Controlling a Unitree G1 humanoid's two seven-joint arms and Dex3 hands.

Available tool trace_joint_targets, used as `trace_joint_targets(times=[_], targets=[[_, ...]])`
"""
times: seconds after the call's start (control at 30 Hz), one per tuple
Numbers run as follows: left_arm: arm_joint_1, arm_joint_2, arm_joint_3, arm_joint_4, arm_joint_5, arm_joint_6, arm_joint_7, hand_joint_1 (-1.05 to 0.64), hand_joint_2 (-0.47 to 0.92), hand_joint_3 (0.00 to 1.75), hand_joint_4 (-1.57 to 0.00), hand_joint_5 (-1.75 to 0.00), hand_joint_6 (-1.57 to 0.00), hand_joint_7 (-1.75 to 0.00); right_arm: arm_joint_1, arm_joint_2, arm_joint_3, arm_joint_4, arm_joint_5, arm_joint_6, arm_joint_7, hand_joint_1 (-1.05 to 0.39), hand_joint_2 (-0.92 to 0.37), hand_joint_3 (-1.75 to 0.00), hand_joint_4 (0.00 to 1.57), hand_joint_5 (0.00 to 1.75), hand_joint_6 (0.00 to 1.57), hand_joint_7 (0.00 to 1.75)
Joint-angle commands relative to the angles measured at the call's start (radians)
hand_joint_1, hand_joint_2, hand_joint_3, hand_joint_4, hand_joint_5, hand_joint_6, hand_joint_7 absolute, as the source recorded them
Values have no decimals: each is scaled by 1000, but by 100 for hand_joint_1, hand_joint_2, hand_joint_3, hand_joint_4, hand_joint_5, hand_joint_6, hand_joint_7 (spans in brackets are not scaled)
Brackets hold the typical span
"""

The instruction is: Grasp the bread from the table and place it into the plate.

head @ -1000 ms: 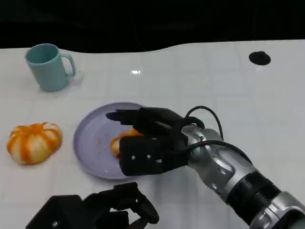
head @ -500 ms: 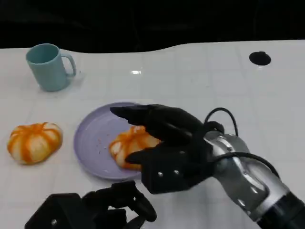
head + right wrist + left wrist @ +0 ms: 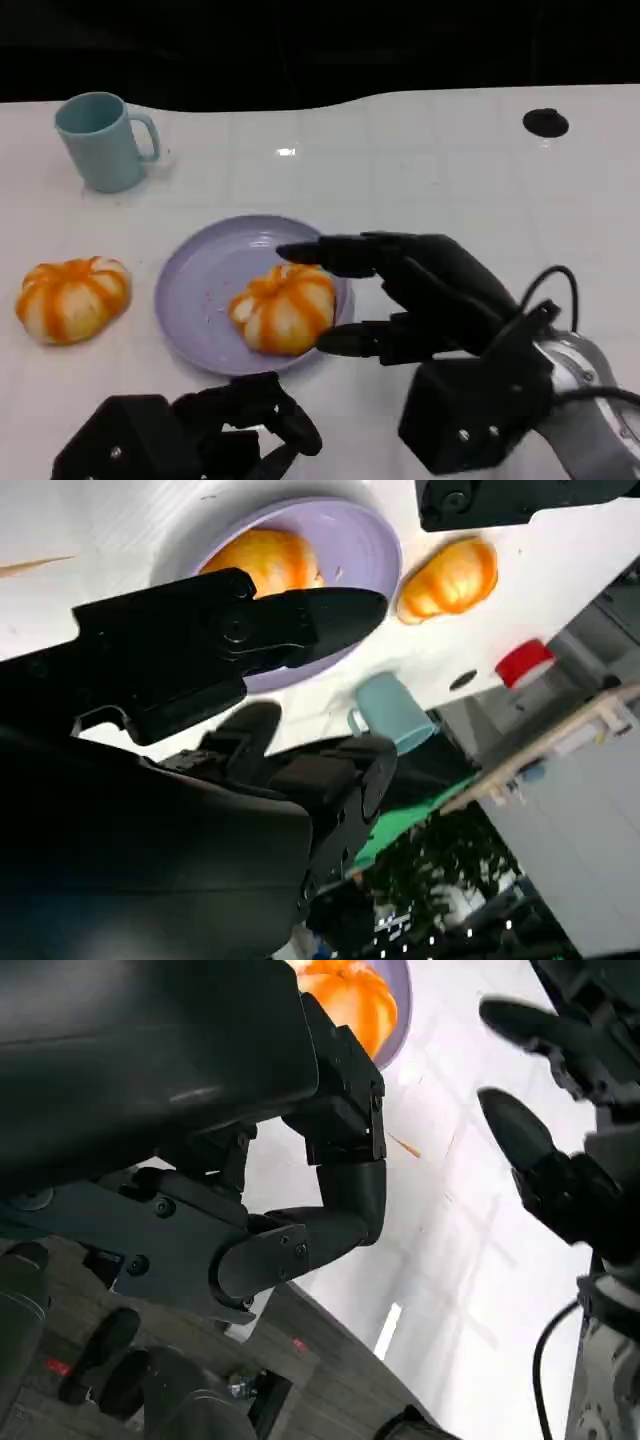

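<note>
Noting bread (image 3: 284,308) sitting on plate (image 3: 195,285), right of plate centre, clear of right hand (image 3: 420,295). We read right hand as released: fingers apart, nothing between them, tips just beside bread on its right. Bread lies leftward from that hand. Left hand (image 3: 245,430) low at near bench (image 3: 450,170) edge, fingers curled, holding nothing. Second bread (image 3: 72,298) rests on bench left of plate, cup (image 3: 102,140) beyond. We judge placement done; retreat rightward avoids nudging bread.
</note>
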Motion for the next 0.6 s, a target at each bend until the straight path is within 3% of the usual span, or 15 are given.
trace_joint_targets(times=[0.03,0.17,0.37,0.47,0.53,0.57,0.6], targets=[[-2,9,12,12,-12,-9,-10,-35,84,69,-69,-175,-57,-150,66,-22,-52,-24,44,-88,-55,-35,-92,-10,67,103,77,36],[2,11,13,13,-11,-22,-11,-35,84,69,-69,-175,-57,-150,124,-40,-85,-41,57,-150,-84,-28,-91,-8,68,119,81,46],[9,12,17,8,-18,-25,-14,-37,87,64,-66,-175,-58,-148,219,-73,-131,-94,72,-182,-88,-25,-91,-11,66,141,79,64],[10,13,17,5,-22,-24,-14,-37,87,62,-65,-175,-59,-147,266,-90,-156,-122,84,-190,-87,-22,-91,-13,69,144,81,73],[11,13,19,1,-26,-17,-13,-37,87,62,-65,-175,-59,-147,298,-102,-176,-145,79,-191,-91,-20,-90,-17,74,137,83,75],[11,14,19,-2,-27,-13,-11,-37,89,60,-65,-175,-59,-145,314,-108,-186,-158,77,-189,-93,-18,-85,-29,76,136,84,76],[11,15,19,-5,-28,-10,-10,-38,90,58,-65,-175,-60,-144,328,-113,-195,-169,79,-187,-92,-16,-70,-59,76,142,86,81]])
